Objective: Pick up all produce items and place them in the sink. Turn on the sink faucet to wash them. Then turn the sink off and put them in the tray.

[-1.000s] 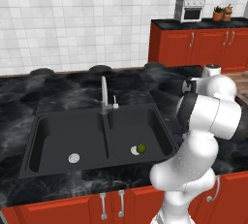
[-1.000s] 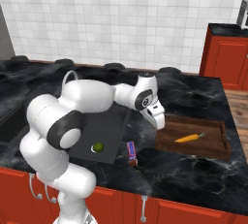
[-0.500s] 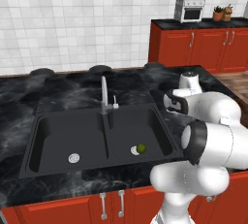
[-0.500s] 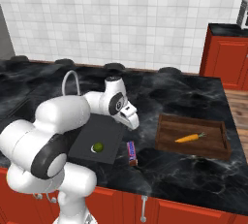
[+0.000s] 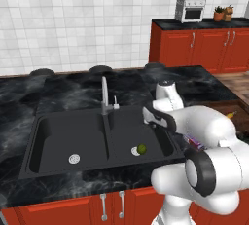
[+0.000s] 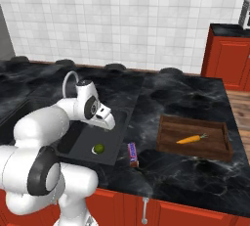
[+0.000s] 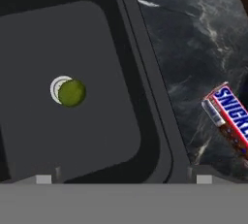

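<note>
Where the lime (image 7: 72, 92) rests, it half hides the drain (image 7: 57, 85).

You're looking at a white square-tiled wall (image 5: 63, 19) behind a black marbled stone counter (image 6: 180, 98). Red cabinet doors with silver handles (image 5: 206, 48) line the side, a small silver toaster oven (image 5: 190, 9) on top. Wooden plank floor (image 6: 239, 107) beside them.

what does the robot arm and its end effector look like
The arm is glossy white, built from rounded, bulbous segments with dark grey to black rings and round caps at the joints. The end effector is a white block with a dark band; in the hand view its two small grey fingertips are blocky and square-ended. No cables or markings are visible.
</note>
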